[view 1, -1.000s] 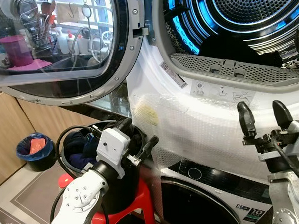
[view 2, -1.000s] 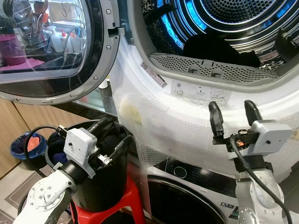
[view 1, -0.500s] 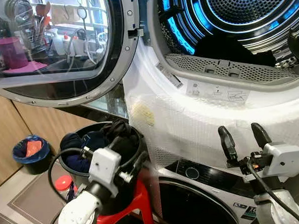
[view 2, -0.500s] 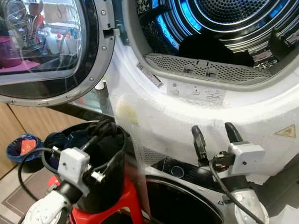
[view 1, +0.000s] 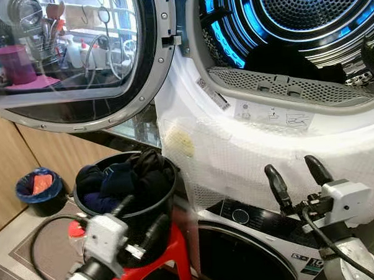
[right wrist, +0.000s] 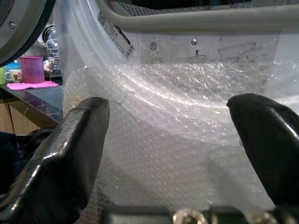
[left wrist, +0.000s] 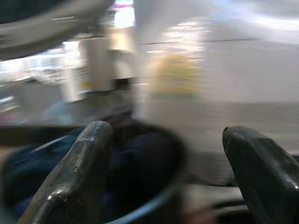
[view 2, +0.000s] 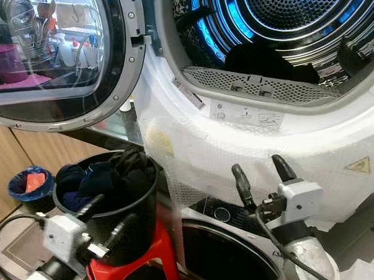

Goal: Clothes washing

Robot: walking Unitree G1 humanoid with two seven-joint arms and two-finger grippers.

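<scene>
- The black bucket (view 1: 131, 207) stands on a red stool (view 1: 173, 252) just beside the stacked machines, below the open round door (view 1: 78, 58) of the upper machine.
- Dark clothes (view 1: 123, 180), navy and black, are heaped in the bucket up to its rim.
- The left gripper (view 1: 141, 219) sits low in front of the bucket, fingers spread and holding nothing; its tips reach the bucket's near wall, below the clothes. In the left wrist view the picture is blurred, but the bucket rim and the dark clothes show between the two fingers (left wrist: 84, 158).
- The right gripper (view 1: 294, 179) is raised in front of the bubble wrap (view 1: 250, 156) taped over the upper machine's front, well apart from the bucket. Its fingers are spread and empty.
- The drum (view 1: 293, 24) of the upper machine is lit blue, with a dark garment (view 1: 276, 58) lying inside near the opening.
- A small blue bin (view 1: 37, 190) stands on the floor beyond the bucket, by the wooden cabinet (view 1: 14, 166).
</scene>
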